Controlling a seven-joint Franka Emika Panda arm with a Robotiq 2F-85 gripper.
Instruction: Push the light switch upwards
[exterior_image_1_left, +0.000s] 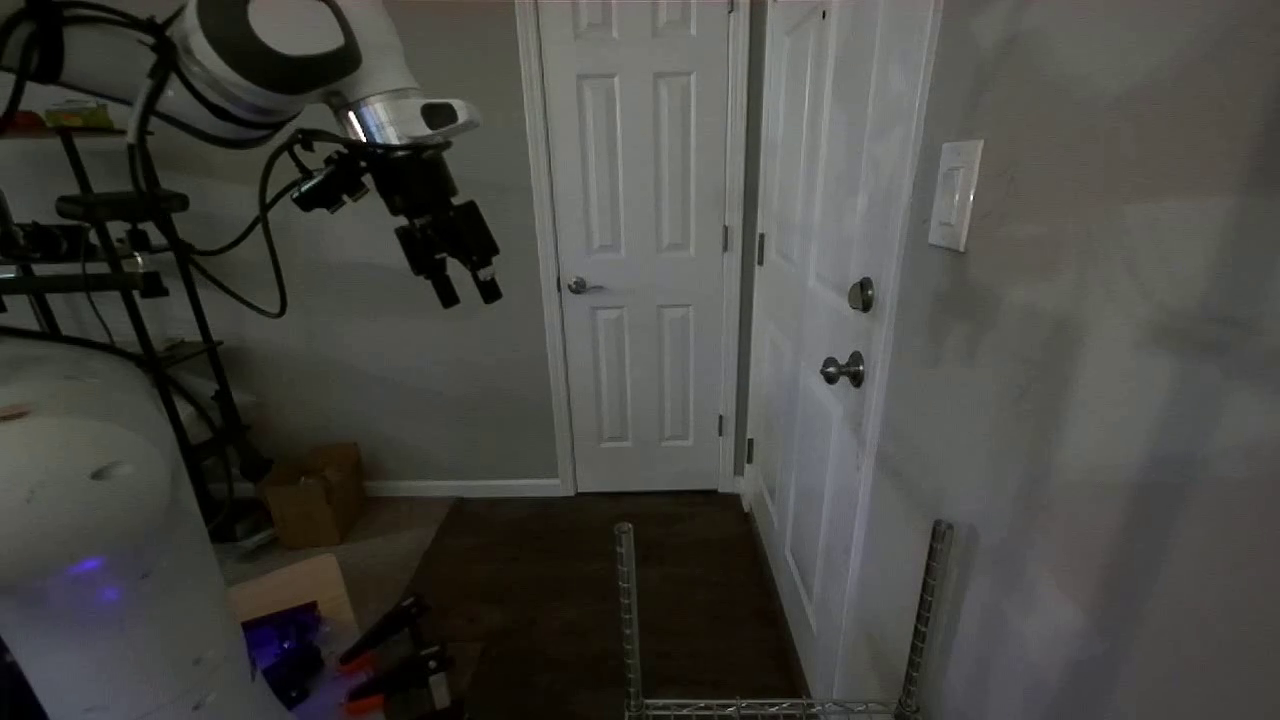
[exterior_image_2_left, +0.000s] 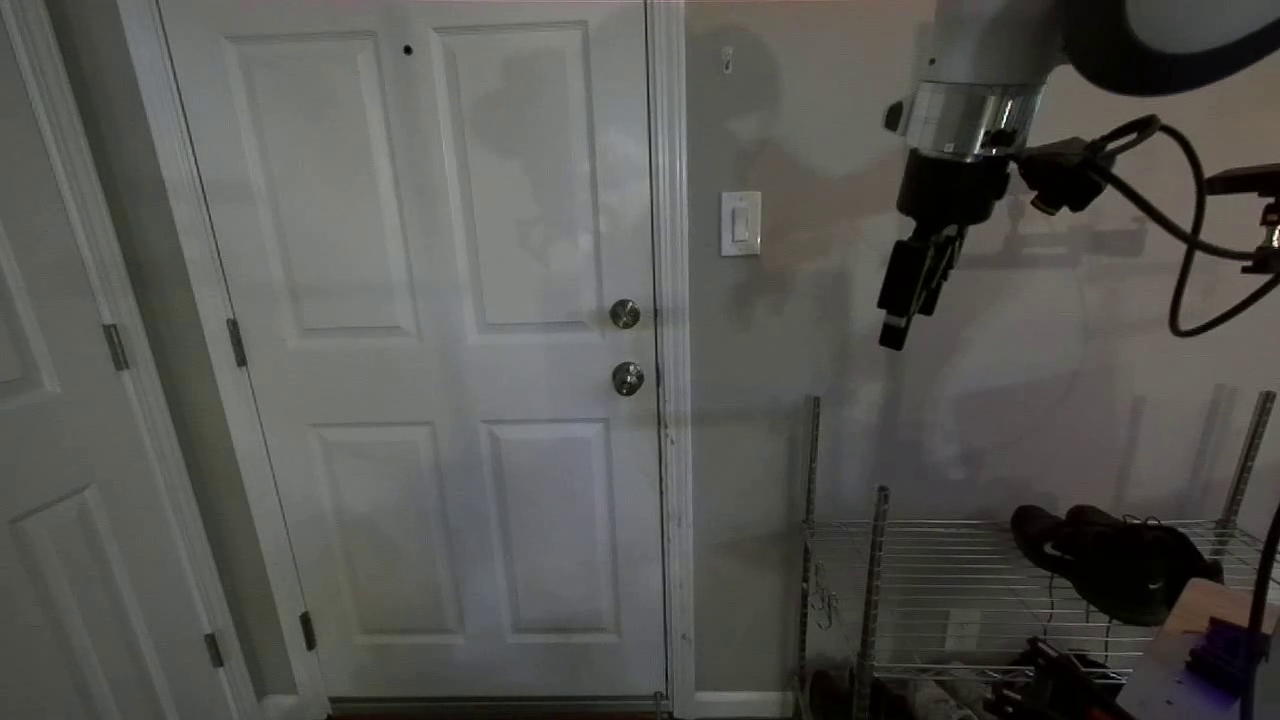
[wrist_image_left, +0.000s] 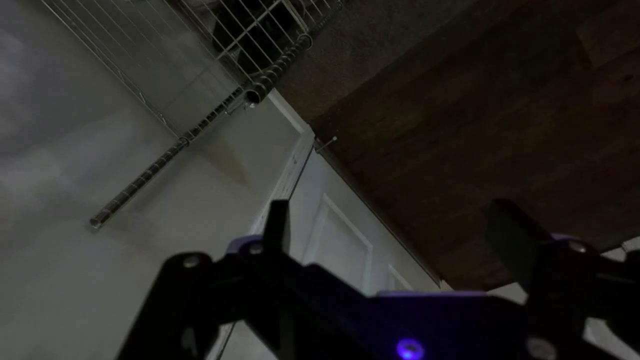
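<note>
The light switch is a small white upright wall plate with a rocker; it shows in both exterior views (exterior_image_1_left: 955, 195) (exterior_image_2_left: 741, 223), on the grey wall beside the door frame. It is out of view in the wrist view. My gripper (exterior_image_1_left: 468, 293) points downward in the air, well apart from the switch. In an exterior view the gripper (exterior_image_2_left: 895, 335) hangs to the right of the switch, with its fingertips lower than the plate. In the wrist view its two fingers (wrist_image_left: 390, 212) stand wide apart with nothing between them.
A white door (exterior_image_2_left: 430, 380) with two round metal knobs (exterior_image_2_left: 628, 379) is left of the switch. A wire shelf (exterior_image_2_left: 960, 570) with dark shoes (exterior_image_2_left: 1115, 565) stands below the gripper; its metal posts (wrist_image_left: 145, 182) rise near the wall. A cable (exterior_image_1_left: 270, 250) loops beside the wrist.
</note>
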